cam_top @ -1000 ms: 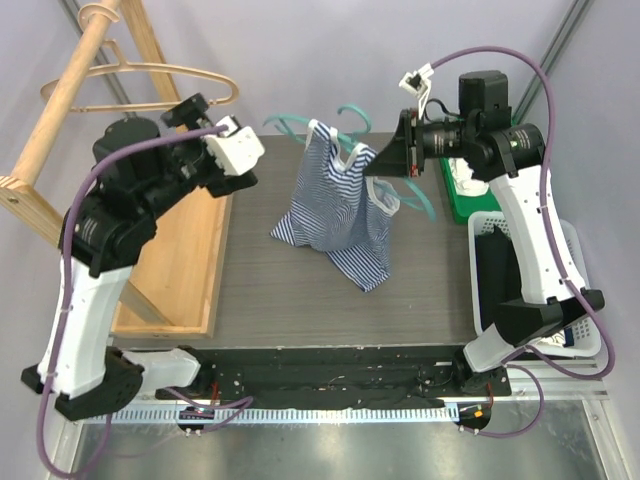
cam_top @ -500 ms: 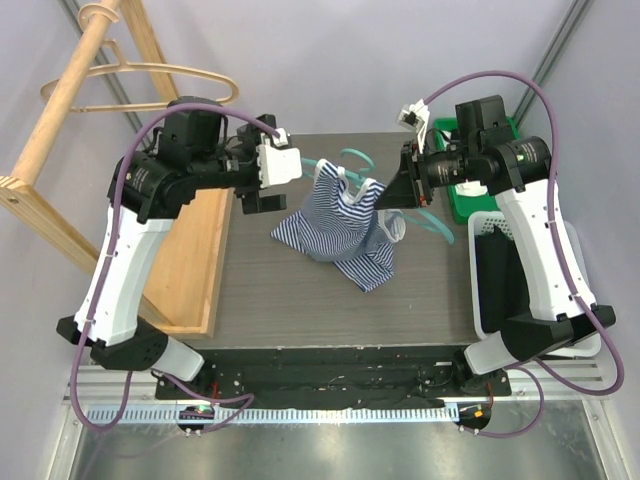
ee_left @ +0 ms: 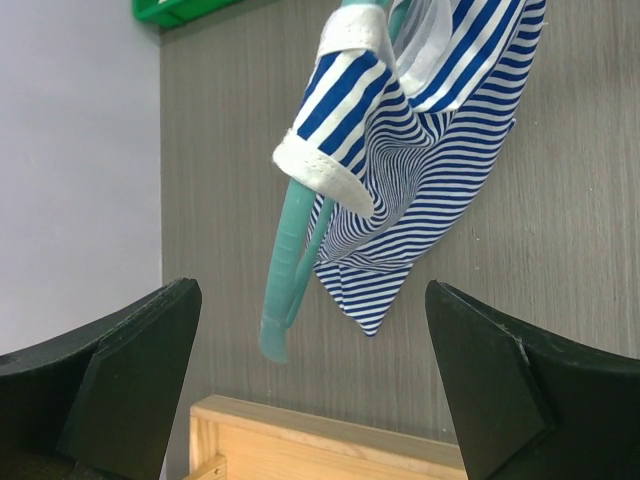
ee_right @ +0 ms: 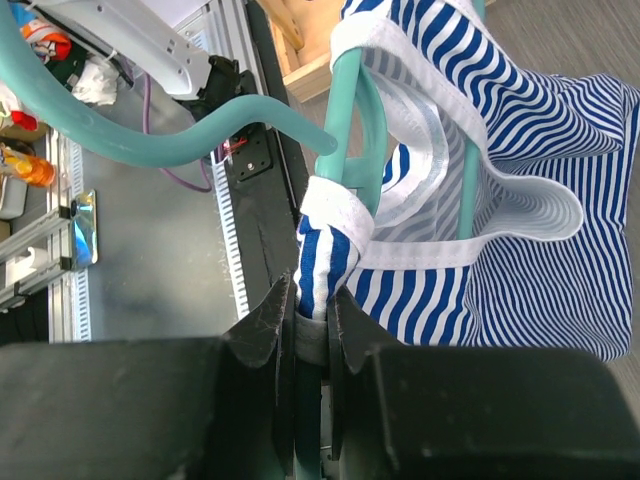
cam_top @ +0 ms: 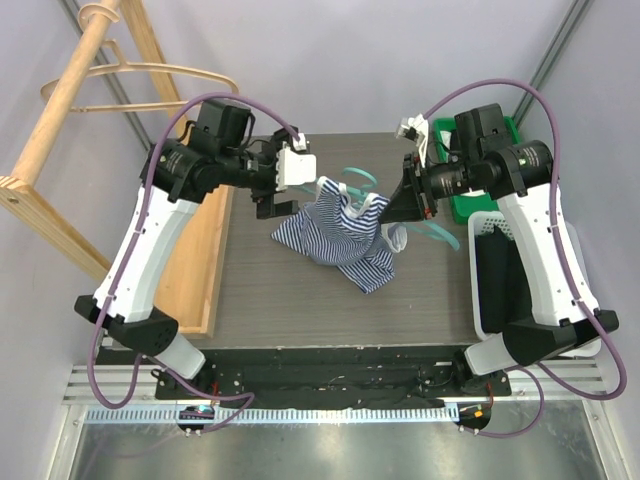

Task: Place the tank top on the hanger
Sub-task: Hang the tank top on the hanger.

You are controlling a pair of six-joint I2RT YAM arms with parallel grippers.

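Striped tank top point(cam_top: 335, 225) draped on hanger point(cam_top: 358, 180)
Left of the tank top, the left gripper point(cam_top: 272, 200) gapes empty; its wrist view shows the hanger's bare tip. Beyond it the right gripper point(cam_top: 392, 205) pinches hanger and strap. Grey table point(cam_top: 280, 300) beneath; grey walls point(cam_top: 330, 60).

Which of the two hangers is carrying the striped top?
The teal-green hanger, gripped by the right claw, has the striped top on it; the tan wooden hanger at far left is bare.

A grey wood-grain desk point(cam_top: 270, 300) stands against pale lilac walls point(cam_top: 330, 60) under soft, even light. At its left, a light wooden rack point(cam_top: 55, 120) carries a tan hanger point(cam_top: 150, 72). At its right sit a white basket point(cam_top: 585, 262) and a green bin point(cam_top: 462, 208). A brushed metal plate point(cam_top: 330, 450) runs along the near edge.
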